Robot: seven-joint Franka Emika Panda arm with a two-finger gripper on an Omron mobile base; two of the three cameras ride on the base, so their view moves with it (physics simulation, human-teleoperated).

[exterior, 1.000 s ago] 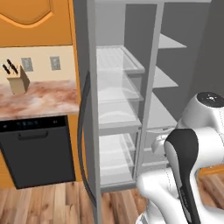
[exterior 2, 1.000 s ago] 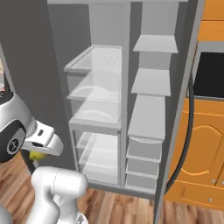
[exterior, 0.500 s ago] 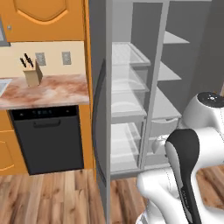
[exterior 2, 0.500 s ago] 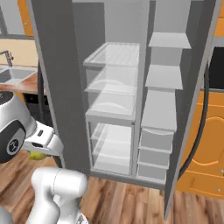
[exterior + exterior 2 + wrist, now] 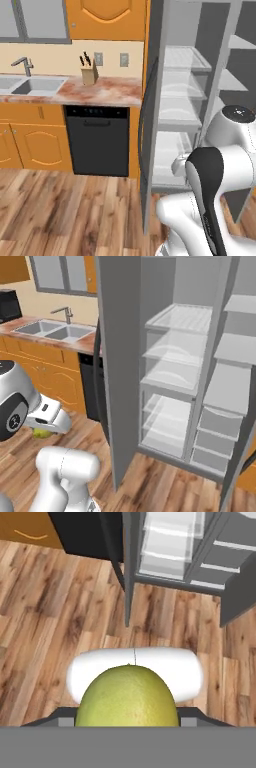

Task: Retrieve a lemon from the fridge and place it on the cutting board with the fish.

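Hand view: lemon (image 5: 127, 696) sits large and yellow-green at the near edge, pinched between the two jaws of the gripper (image 5: 127, 719), whose dark tips show as small grey corners at either side of the fruit; below it lies wood plank floor (image 5: 55, 612), and farther off the foot of the open fridge (image 5: 170, 549) with its clear drawers; right base view: the lemon (image 5: 42, 432) peeks out as a yellow sliver beneath the white hand, low at the left and above the floor (image 5: 165, 481), well apart from the fridge shelves; the fridge (image 5: 120, 356) stands open, its near door edge-on as a tall grey slab in the middle, white shelves stacked inside to the right, drawers at the bottom right; to the far left a double sink (image 5: 55, 331) with a bent faucet (image 5: 64, 312) is set in a mottled reddish counter (image 5: 87, 343), orange cabinets below, a dark microwave (image 5: 10, 305) at the left edge; left base view: black dishwasher (image 5: 97, 140) sits under the counter (image 5: 107, 90) just left of the fridge (image 5: 200, 100); a knife block (image 5: 89, 75) stands on the counter against the wall, two outlets (image 5: 111, 60) on the wall just right of it; the sink (image 5: 27, 86) lies farther left; orange upper cabinet (image 5: 107, 20) hangs above.
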